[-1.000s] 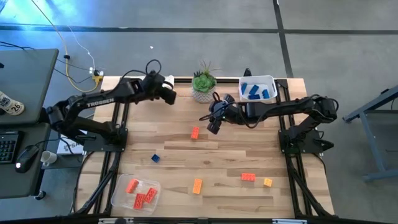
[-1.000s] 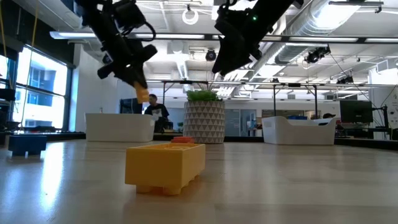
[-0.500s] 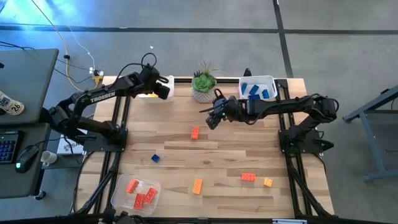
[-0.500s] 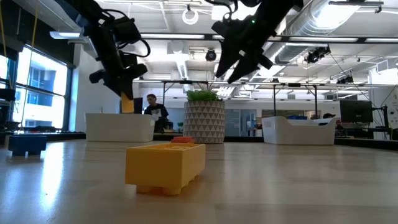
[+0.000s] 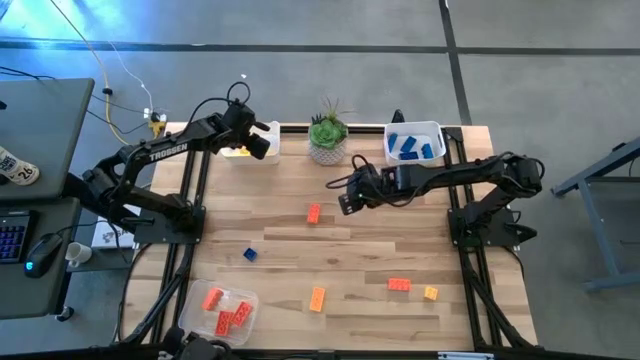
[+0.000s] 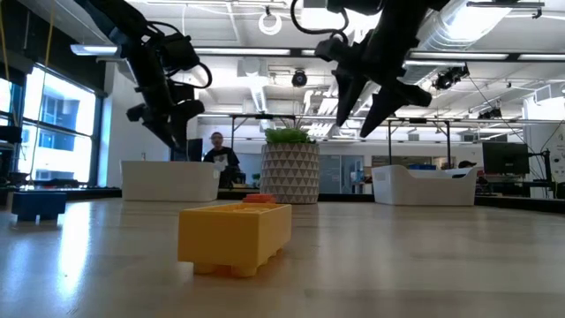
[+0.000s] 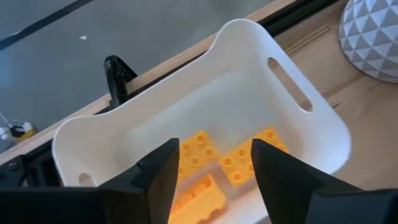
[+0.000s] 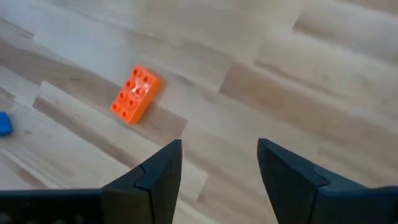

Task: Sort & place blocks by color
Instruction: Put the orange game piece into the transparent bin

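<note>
My left gripper point(image 5: 256, 146) hangs open over the white tray point(image 5: 268, 130) at the table's far left. Three yellow-orange blocks point(image 7: 198, 152) lie on that tray's floor, below its fingers point(image 7: 163, 175). My right gripper point(image 5: 346, 200) hovers open over bare wood near the table's middle, pointing steeply down. A red-orange block point(image 8: 135, 94) lies flat on the table a little to the gripper's near left point(image 5: 314, 213). Both grippers show high in the low view, the left point(image 6: 168, 132) and the right point(image 6: 369, 113).
A potted plant point(image 5: 326, 138) stands between the white tray and a second white tray point(image 5: 438, 130) holding blue blocks. A clear tray point(image 5: 250, 298) with red-orange blocks sits near left. Loose blocks lie about: blue point(image 5: 249, 254), yellow-orange point(image 5: 317, 298), red-orange point(image 5: 399, 285), yellow point(image 5: 430, 293).
My left gripper has gone toward the table's far left, over the white tray, and sunk a little. It has let go of the yellow-orange block it carried, which no longer shows between its fingers. My right gripper has rolled about its own axis and tipped steeper.
</note>
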You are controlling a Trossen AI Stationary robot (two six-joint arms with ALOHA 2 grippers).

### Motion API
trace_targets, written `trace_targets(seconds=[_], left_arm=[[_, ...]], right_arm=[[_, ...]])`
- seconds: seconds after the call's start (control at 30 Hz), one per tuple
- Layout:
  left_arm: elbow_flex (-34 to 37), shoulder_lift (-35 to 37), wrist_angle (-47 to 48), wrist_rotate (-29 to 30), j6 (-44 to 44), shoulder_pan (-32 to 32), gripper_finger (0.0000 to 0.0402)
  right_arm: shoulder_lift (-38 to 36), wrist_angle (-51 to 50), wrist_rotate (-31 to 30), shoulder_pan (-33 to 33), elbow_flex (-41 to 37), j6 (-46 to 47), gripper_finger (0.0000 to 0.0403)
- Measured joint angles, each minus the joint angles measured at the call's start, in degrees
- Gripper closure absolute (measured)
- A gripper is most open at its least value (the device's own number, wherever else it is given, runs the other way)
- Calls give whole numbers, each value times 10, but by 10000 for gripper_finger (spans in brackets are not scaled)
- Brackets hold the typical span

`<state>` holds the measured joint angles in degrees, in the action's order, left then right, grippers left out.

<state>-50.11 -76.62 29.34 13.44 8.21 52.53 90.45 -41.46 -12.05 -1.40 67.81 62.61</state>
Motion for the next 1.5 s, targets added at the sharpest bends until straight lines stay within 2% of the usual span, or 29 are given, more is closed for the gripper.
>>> trace_targets(seconds=[0.2,0.33,0.5,0.67,0.83,1.07,1.33,1.5], left_arm=[[0,0,0,-73,4,-4,207],[0,0,-4,-106,23,-13,209],[0,0,-9,-113,40,-30,210],[0,0,-9,-114,48,-51,209],[0,0,-9,-114,68,-70,213],[0,4,-9,-119,127,-100,213],[0,27,-15,-123,165,-143,213],[0,45,-25,-122,192,-168,213]], right_arm=[[0,-16,50,24,0,61,208],[0,-42,99,53,0,58,208],[0,-94,163,95,0,-19,208],[0,-133,200,144,0,-118,208],[0,-138,202,194,0,-185,208],[0,-139,163,273,0,-238,208],[22,-145,179,346,-1,-237,208],[56,-146,140,381,-1,-241,208]])
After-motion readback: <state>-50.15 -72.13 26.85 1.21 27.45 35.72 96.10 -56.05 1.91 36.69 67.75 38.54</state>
